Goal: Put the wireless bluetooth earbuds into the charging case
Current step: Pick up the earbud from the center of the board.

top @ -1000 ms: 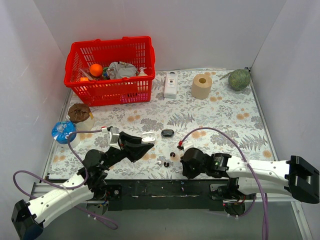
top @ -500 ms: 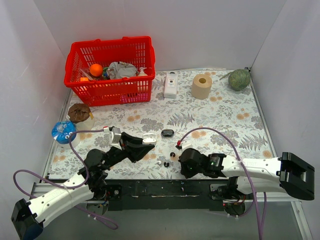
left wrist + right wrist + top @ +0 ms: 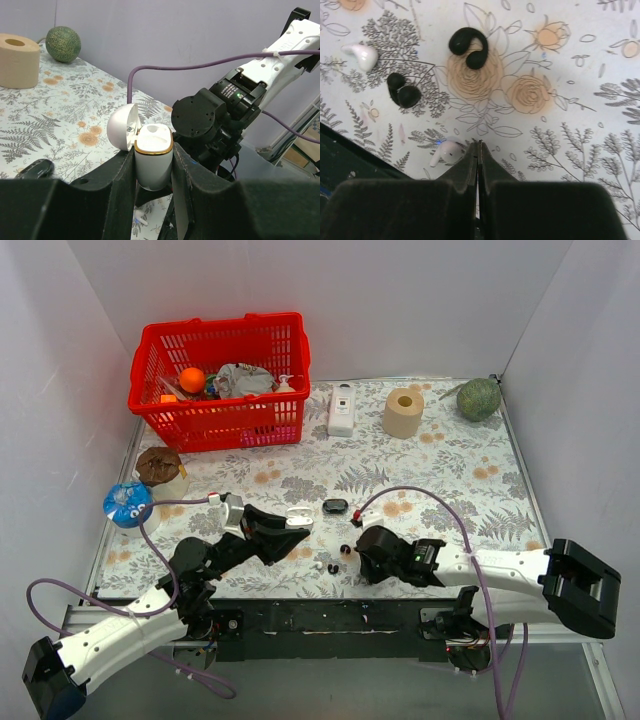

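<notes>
White earbud (image 3: 445, 151) just beside joined right fingers (image 3: 465, 167), near table edge (image 3: 347, 162).

The fern-print surface (image 3: 440, 470) carries a red basket (image 3: 215, 430), bottle (image 3: 342, 410), roll (image 3: 404, 412), melon (image 3: 478, 398), black case (image 3: 335, 506), and black and white earbuds (image 3: 404, 92) near its front edge.

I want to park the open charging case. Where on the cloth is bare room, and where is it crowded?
Bare: the cloth right of centre, bordered by the paper roll, the melon and the right arm; also the strip between the red basket and the black oval item. Crowded: the near edge between the left gripper and right gripper, where the earbuds lie.
</notes>
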`<act>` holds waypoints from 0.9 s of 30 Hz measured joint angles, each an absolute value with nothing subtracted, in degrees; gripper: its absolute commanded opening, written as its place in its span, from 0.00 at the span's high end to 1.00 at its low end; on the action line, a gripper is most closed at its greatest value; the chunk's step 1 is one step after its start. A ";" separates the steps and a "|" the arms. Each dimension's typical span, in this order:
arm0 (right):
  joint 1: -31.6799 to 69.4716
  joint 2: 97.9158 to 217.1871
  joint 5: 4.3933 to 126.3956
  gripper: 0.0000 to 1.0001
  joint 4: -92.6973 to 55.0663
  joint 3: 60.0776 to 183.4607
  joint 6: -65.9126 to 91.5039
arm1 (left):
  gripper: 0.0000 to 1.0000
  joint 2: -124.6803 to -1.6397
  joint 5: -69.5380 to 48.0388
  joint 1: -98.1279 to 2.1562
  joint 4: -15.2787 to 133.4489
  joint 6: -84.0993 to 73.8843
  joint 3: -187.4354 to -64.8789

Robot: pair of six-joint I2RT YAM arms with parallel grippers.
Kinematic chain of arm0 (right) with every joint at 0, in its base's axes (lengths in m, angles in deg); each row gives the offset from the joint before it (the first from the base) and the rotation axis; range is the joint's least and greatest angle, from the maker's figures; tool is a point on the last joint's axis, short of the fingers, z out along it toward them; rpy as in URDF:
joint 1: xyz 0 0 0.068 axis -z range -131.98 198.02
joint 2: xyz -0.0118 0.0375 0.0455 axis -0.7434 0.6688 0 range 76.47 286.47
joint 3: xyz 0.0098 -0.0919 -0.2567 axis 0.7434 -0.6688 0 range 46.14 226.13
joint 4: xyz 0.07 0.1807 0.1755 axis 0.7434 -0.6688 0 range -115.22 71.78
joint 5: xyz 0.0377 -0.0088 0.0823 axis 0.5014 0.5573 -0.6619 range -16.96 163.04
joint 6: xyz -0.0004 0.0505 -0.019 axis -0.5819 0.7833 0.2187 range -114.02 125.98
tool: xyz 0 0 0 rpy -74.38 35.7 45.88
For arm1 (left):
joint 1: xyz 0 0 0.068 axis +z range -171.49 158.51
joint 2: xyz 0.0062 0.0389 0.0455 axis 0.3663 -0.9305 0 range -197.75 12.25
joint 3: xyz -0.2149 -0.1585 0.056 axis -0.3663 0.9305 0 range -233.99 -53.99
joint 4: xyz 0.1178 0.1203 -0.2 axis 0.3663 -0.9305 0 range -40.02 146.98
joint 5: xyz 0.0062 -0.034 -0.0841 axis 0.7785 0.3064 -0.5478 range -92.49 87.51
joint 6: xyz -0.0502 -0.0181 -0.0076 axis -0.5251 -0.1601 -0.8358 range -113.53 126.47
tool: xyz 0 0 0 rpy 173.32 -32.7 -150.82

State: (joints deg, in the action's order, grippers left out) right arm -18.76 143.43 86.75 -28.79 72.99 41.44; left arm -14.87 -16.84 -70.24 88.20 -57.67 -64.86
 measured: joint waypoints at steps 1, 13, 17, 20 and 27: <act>-18.52 143.78 87.30 0.95 -29.44 73.51 41.40 | 1.00 -14.93 -16.82 -70.24 88.14 -57.65 -64.86; -18.17 139.78 88.85 0.40 -38.21 79.72 44.31 | 1.00 -14.80 -15.44 -70.24 87.02 -57.21 -64.84; -18.91 144.76 87.84 0.43 -38.23 83.28 45.84 | 1.00 -15.39 -15.29 -70.24 86.94 -57.21 -64.84; -19.24 146.86 87.87 0.45 -38.78 83.54 47.26 | 1.00 -15.26 -15.11 -70.24 86.89 -57.14 -64.86; -19.48 148.48 87.82 0.47 -40.61 83.54 49.79 | 1.00 -14.17 -14.91 -70.24 86.70 -56.84 -64.86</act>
